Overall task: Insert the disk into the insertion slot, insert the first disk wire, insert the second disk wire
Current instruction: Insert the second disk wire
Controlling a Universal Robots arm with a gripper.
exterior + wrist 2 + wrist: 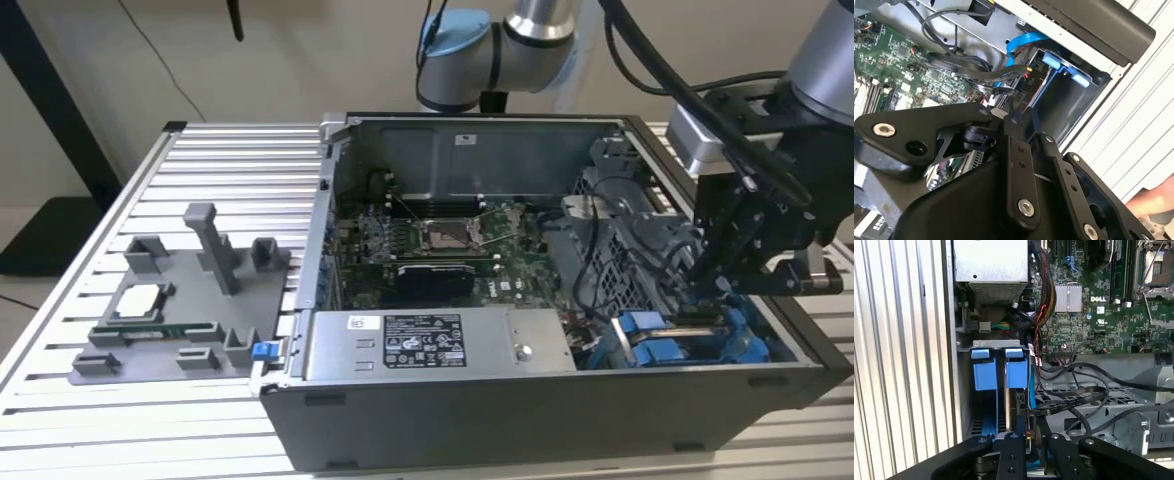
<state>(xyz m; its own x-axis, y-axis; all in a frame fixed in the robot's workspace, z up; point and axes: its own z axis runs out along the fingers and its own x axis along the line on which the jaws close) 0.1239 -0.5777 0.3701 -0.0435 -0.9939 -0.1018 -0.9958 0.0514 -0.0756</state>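
The disk point(1016, 374), in its blue carrier frame, sits inside the insertion slot point(996, 344) of the grey drive cage, beside another blue-fronted carrier point(985, 375). In the exterior view the blue frames point(667, 348) show at the case's front corner on the exterior view's right. My gripper point(1030, 432) hangs over the disk's edge. Its fingers point(1018, 440) are open near the connector end of a flat black disk wire point(1069, 401). In the second wrist view the gripper point(1006, 114) is near that wire point(979, 75) just short of the blue frame point(1051, 62). A blue wire point(1021, 41) curves nearby.
The open computer case point(534, 400) lies on a slatted metal table point(120, 420). Inside are the motherboard point(441, 240), a labelled silver power supply point(427, 342) and loose cable bundles point(1041, 305). A grey parts fixture point(187, 300) stands at the exterior view's left. A hand point(1154, 200) shows beside the case.
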